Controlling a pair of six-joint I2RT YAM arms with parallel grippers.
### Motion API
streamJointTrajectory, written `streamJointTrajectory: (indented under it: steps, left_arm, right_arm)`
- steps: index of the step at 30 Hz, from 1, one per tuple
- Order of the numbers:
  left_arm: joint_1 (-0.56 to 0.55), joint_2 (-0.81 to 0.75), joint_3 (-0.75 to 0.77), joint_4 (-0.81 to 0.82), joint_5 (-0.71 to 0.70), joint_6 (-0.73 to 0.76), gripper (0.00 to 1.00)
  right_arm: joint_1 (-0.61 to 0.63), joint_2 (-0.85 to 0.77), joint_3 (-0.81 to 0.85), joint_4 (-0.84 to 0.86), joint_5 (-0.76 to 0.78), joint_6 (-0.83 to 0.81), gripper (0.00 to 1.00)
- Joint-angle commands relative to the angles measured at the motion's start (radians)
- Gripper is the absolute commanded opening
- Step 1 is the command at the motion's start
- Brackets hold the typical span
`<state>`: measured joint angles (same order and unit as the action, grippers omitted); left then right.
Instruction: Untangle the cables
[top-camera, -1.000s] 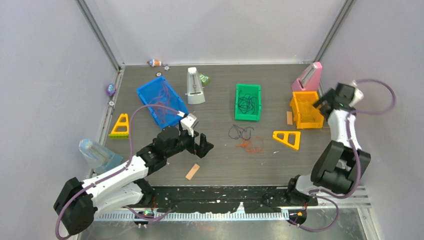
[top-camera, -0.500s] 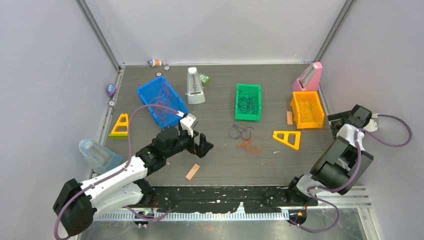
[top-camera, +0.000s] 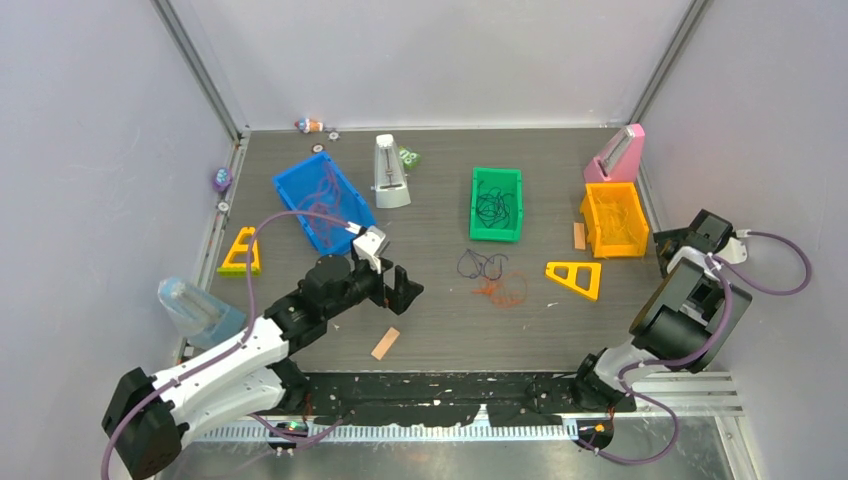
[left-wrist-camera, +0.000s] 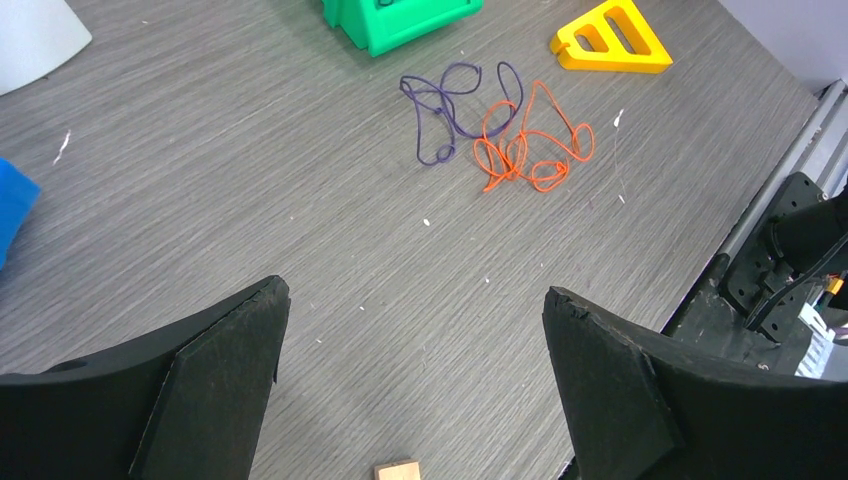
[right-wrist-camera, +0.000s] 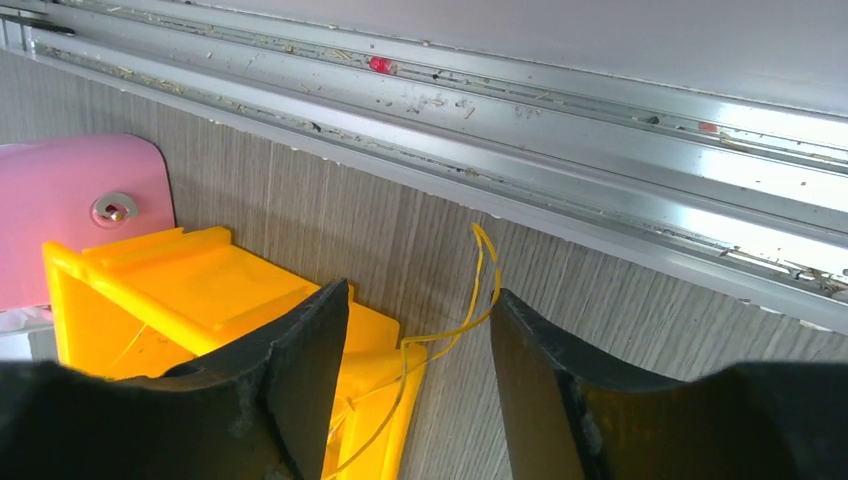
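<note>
Your left gripper (left-wrist-camera: 415, 300) has its jaws spread wide, holding nothing. Ahead of it, 2 cables lie on the table (left-wrist-camera: 250, 150): a purple cable (left-wrist-camera: 450, 100) overlapping an orange cable (left-wrist-camera: 510, 160). Your right gripper (right-wrist-camera: 418, 300) is parted too, empty; beyond it a yellow cable (right-wrist-camera: 483, 262) trails from the orange bin (right-wrist-camera: 200, 280).

i am seeing a blue bin (top-camera: 290, 178) sitting far left on the grey table (top-camera: 440, 320), a white wedge (top-camera: 389, 175) standing just beside it, a green bin (top-camera: 496, 235) lying mid-table, an orange bin (top-camera: 612, 250) resting before a pink wedge (top-camera: 620, 155), a yellow triangle (top-camera: 592, 280) lying near it, and a tan stick (top-camera: 385, 343) lying toward the near edge.
</note>
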<state>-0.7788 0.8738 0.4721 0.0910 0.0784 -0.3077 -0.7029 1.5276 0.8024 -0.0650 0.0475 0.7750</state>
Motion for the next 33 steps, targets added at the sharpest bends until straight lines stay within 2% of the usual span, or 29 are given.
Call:
streamJointTrajectory:
  steps: [1,2,3,5,7,11,17,24,29,33]
  left_arm:
    - [-0.004,-0.037,-0.016,0.003,-0.03,0.002,0.99]
    - [-0.004,-0.04,-0.018,0.001,-0.032,0.003,0.99]
    - [-0.004,-0.042,-0.02,-0.002,-0.033,0.004,0.99]
    - [-0.004,-0.044,-0.02,-0.006,-0.036,0.008,0.99]
    - [-0.004,-0.045,-0.02,-0.008,-0.04,0.01,0.99]
    - [-0.004,-0.044,-0.02,-0.007,-0.044,0.007,0.99]
    - [-0.004,-0.041,-0.02,-0.005,-0.048,0.005,0.99]
    - [-0.004,-0.036,-0.019,-0.002,-0.046,0.005,0.99]
    - [-0.004,-0.032,-0.016,-0.003,-0.048,0.01,0.99]
    - [-0.004,-0.029,-0.01,-0.009,-0.051,0.016,0.99]
  right_arm:
    - [0.002,0.035,-0.027,0.051,0.043,0.037,0.48]
    - [0.004,0.034,-0.03,0.053,0.048,0.037,0.41]
    - [0.007,0.028,-0.036,0.056,0.054,0.038,0.27]
    - [0.014,0.002,-0.045,0.056,0.071,0.037,0.1]
    - [0.028,-0.04,-0.057,0.051,0.104,0.031,0.06]
    - [0.09,-0.144,-0.059,0.028,0.184,0.008,0.05]
    - [0.278,-0.248,0.008,0.007,0.3,-0.099,0.05]
    - [0.413,-0.098,0.208,-0.049,0.119,-0.325,0.06]
    - [0.486,0.005,0.294,-0.115,0.104,-0.412,0.05]
    - [0.492,0.061,0.317,-0.133,0.079,-0.43,0.05]
